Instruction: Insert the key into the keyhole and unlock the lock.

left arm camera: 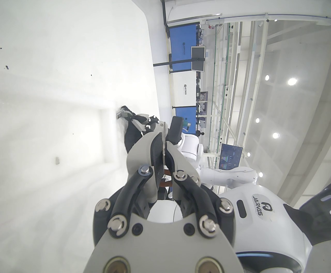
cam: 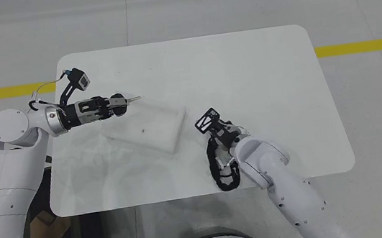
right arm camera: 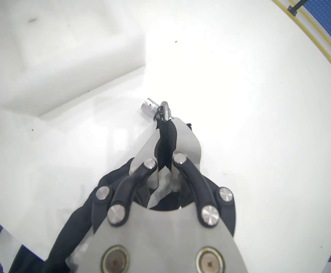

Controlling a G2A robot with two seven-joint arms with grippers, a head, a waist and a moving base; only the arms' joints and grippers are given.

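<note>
My left gripper (cam: 125, 101) is over the left part of the table and is shut on a thin metal key (cam: 133, 98), whose blade points toward the table's middle. In the left wrist view the key (left arm camera: 164, 144) stands edge-on between the pads of that gripper (left arm camera: 161, 134). My right gripper (right arm camera: 164, 121) is shut on a small silver lock (right arm camera: 152, 107), held by its shackle well above the tabletop. In the top view the right gripper (cam: 201, 126) sits close to the right end of a white foam block. The key and the lock are well apart.
A white foam block (cam: 150, 128) lies on the white table (cam: 258, 74) between the two grippers; it is also in the wrist views as the block (left arm camera: 51, 137) and the block (right arm camera: 64, 51). The table's right half is bare.
</note>
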